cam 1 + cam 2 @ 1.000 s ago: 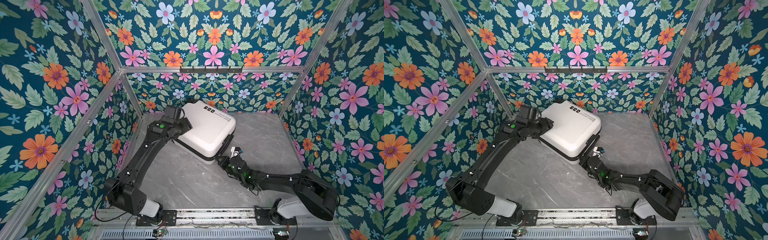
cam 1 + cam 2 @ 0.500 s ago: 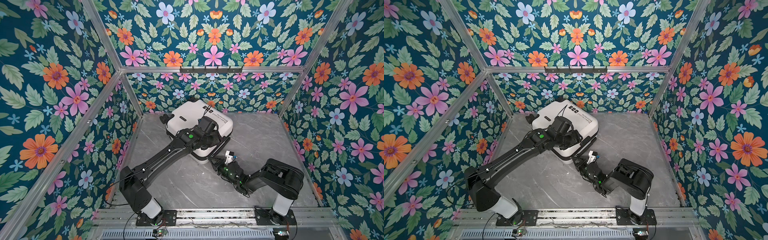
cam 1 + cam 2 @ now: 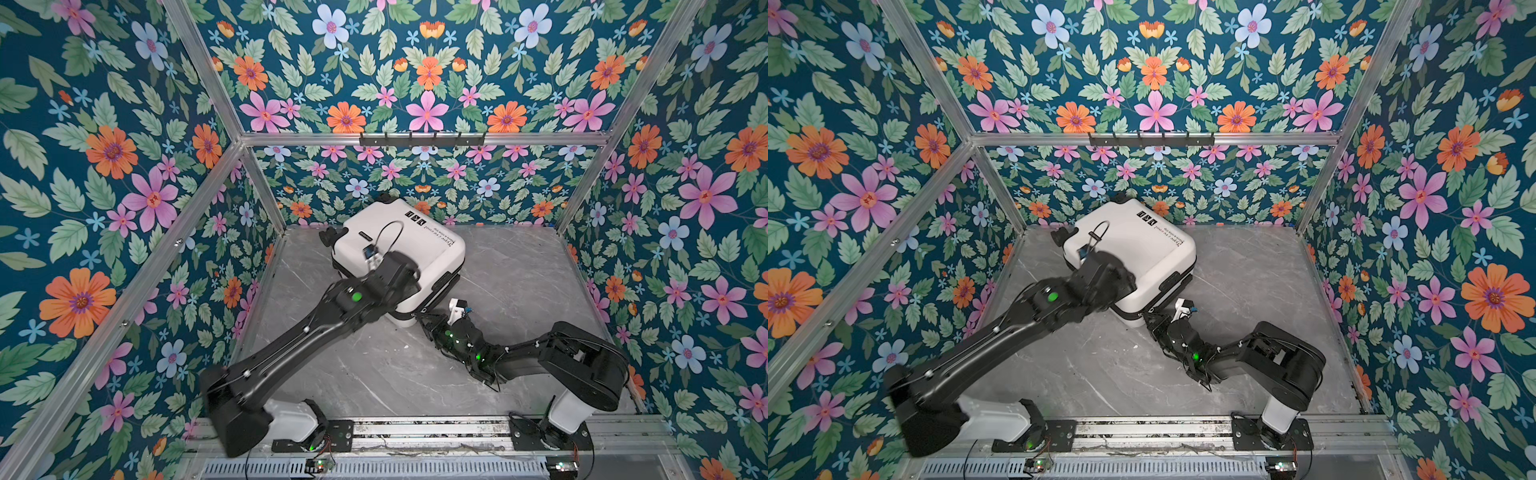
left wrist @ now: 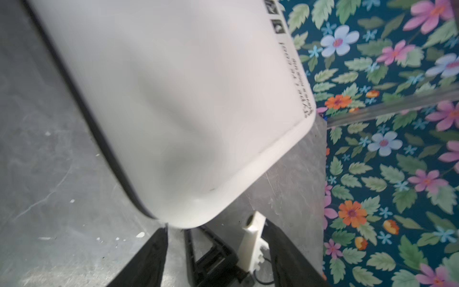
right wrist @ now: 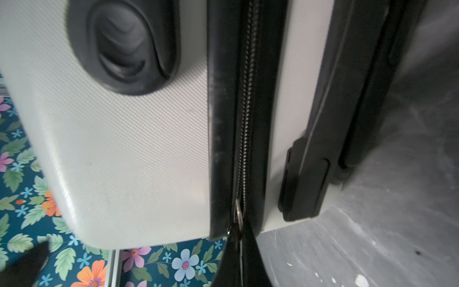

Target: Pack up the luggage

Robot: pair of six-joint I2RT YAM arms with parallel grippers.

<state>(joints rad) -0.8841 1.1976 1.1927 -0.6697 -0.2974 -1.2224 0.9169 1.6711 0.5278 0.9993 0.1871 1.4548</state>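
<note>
Lab cell: floral walls (image 3: pixel 415 62), aluminium frame (image 3: pixel 291 139)

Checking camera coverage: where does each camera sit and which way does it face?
Top views: high at the front, looking down on the luggage on the table; left arm and right arm show.
Left wrist: above the luggage, looking down across its shell; open left gripper shows.
Right wrist: low beside the luggage, facing its zipper; right gripper, shut on the zipper pull, shows.
Shared: all see the white shell.
</note>
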